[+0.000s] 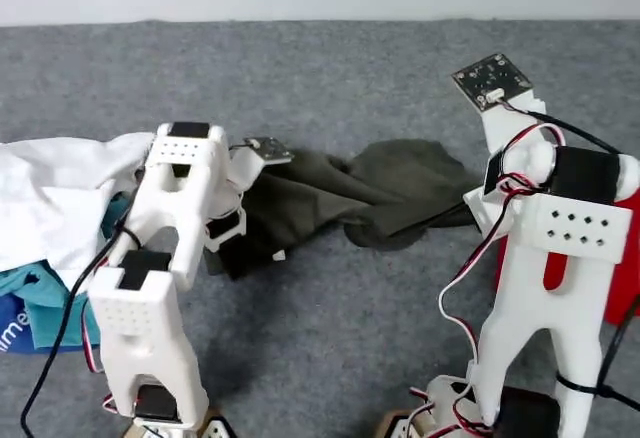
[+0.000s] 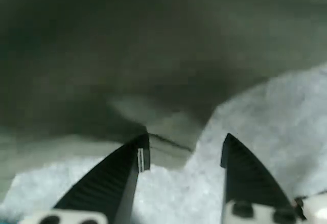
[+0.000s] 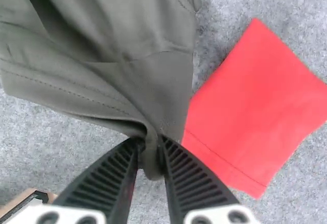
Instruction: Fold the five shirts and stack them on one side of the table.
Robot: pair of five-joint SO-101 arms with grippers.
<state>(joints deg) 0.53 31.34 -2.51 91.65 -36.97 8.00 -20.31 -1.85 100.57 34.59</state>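
Note:
An olive green shirt (image 1: 360, 193) lies crumpled and stretched across the middle of the grey table. My right gripper (image 3: 149, 157) is shut on a bunched edge of the olive green shirt (image 3: 112, 55), close to a folded red shirt (image 3: 255, 111). The folded red shirt (image 1: 625, 258) lies at the right side of the table, partly behind the right arm. My left gripper (image 2: 184, 155) stands open over the other end of the olive shirt (image 2: 153, 70), a hem corner between its fingers. A heap of white shirt (image 1: 50, 198) and teal shirt (image 1: 35, 298) sits at the far left.
The table is covered in grey carpet (image 1: 330, 68), bare along the back. A blue item (image 1: 15, 333) peeks out under the heap at the left edge. Both arm bases stand at the front edge.

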